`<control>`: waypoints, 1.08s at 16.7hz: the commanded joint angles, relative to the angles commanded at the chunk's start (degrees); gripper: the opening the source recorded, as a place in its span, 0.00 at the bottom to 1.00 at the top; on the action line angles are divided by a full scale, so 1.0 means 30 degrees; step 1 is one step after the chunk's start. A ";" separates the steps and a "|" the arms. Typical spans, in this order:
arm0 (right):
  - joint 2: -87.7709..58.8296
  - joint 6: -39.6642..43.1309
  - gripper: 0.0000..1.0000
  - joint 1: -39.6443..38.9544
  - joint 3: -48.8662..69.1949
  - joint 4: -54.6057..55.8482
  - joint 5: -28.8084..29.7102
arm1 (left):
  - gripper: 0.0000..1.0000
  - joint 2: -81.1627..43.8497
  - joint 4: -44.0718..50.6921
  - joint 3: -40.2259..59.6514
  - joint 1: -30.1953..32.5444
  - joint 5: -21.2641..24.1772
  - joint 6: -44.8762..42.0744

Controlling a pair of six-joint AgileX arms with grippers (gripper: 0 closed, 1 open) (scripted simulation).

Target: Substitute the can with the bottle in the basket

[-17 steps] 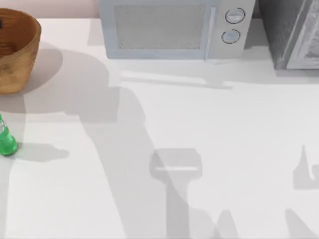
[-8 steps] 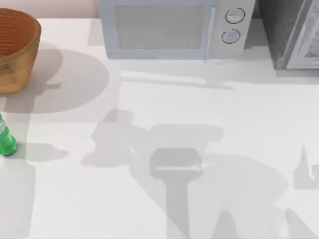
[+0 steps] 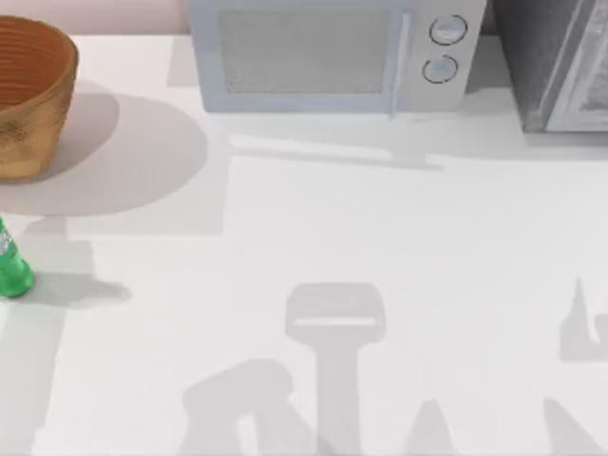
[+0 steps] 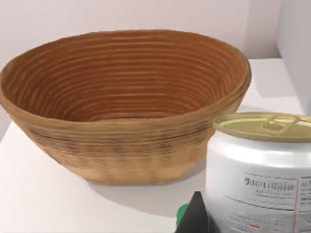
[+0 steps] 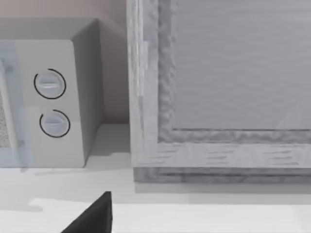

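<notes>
The orange-brown woven basket stands at the table's far left; in the left wrist view the basket looks empty inside. The green bottle stands upright on the table in front of it, at the left edge. The white can with a gold pull-tab top fills the near corner of the left wrist view, outside and in front of the basket. My left gripper is shut on it, one dark fingertip against its side. A dark part of my right gripper shows facing the back right.
A white microwave stands along the back edge, with a grey textured cabinet to its right. Arm shadows fall on the front of the white table.
The large arm shadow has swept from the table's left and middle down toward the front edge. A dark shape at the basket's left edge is gone. Basket and bottle have not moved.
</notes>
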State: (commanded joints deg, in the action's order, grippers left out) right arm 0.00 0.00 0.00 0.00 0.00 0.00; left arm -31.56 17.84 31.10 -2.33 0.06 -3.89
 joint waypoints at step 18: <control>0.0000 0.0000 1.00 0.0000 0.0000 0.0000 0.0000 | 0.00 0.9933 -0.6062 -1.0208 0.0727 0.0097 0.1254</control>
State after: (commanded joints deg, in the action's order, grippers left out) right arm 0.00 0.00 0.00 0.00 0.00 0.00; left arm -1.76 -0.35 0.47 -0.15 0.36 -0.13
